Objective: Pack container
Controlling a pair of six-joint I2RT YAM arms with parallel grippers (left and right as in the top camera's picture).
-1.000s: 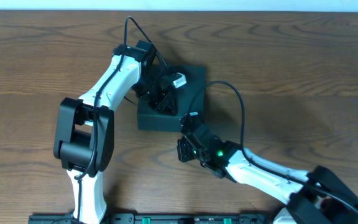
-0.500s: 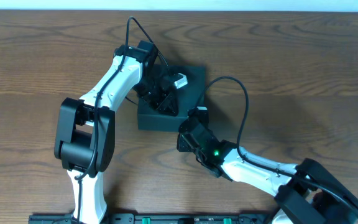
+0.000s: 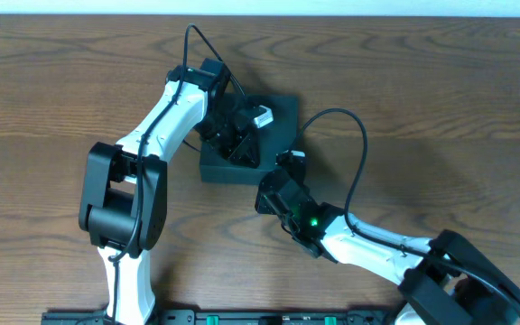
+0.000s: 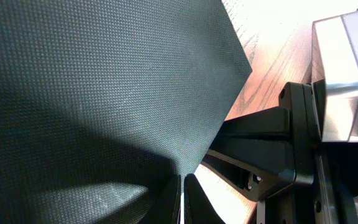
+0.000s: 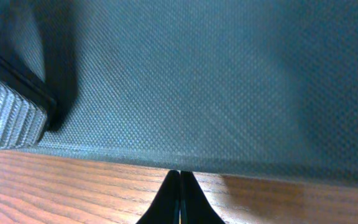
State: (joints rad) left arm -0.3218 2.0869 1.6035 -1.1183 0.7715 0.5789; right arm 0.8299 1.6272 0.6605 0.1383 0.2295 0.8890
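Overhead, container (image 3: 283, 117) on table (image 3: 441, 99), left gripper (image 4: 183, 198) closed empty atop it, right gripper (image 5: 180, 193) closed empty at its side

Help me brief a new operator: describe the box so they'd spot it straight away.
Look to the middle of the wooden table, where the white left arm and right arm meet. The box lies flat there, under the left arm's tip. It is the only loose thing in view: a matte, dark green-black rectangle with a fine woven texture.
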